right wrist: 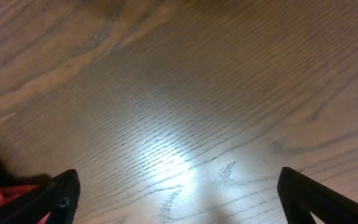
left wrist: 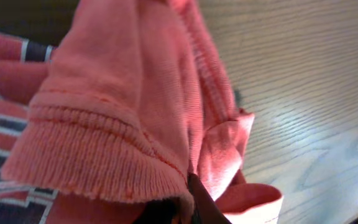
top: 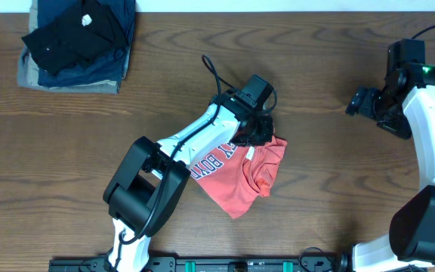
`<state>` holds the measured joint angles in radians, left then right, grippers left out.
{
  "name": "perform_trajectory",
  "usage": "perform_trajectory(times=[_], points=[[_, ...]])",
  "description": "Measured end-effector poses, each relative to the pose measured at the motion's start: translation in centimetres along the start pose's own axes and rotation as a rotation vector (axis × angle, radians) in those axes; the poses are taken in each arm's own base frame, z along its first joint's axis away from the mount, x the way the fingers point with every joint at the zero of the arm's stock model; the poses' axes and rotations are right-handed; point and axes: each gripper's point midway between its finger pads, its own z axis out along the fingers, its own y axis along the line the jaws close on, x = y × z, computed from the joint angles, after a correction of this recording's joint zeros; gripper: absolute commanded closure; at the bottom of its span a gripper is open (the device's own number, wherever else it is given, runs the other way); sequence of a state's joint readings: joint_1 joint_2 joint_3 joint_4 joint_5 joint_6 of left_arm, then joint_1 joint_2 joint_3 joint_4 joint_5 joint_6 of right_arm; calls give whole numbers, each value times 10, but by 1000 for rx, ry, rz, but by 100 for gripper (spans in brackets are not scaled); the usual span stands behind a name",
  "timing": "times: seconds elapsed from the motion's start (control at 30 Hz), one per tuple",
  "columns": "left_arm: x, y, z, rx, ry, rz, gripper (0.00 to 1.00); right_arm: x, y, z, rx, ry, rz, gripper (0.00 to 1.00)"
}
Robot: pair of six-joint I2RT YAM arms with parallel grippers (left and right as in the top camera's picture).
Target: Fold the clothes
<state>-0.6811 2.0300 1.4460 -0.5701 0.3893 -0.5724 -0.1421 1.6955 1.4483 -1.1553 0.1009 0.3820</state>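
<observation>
Orange-red T-shirt is seen from overhead, crumpled near the middle of the wooden table. Its upper edge is pinched by the left gripper, while the right gripper is kept well apart. In the left wrist view, a bunch of soft ribbed knit is clamped in closed jaws. The cloth is judged light and limp, best taken at a hem or shoulder seam. In the right wrist view, jaws are spread wide over bare wood, with nothing held.
</observation>
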Motion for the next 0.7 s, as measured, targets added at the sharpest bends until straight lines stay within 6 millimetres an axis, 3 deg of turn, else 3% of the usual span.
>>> perform_trajectory(times=[0.13,0.33,0.6,0.7], points=[[5,-1,-8,-7,7,-2,92,0,0,0,0,0,0,1],[11,-24,-33,28,-26,45,92,0,0,0,0,0,0,1],[34,-58,-18,61,-15,145,92,0,0,0,0,0,0,1],[42,-65,-8,53,-10,171,86,0,0,0,0,0,0,1]])
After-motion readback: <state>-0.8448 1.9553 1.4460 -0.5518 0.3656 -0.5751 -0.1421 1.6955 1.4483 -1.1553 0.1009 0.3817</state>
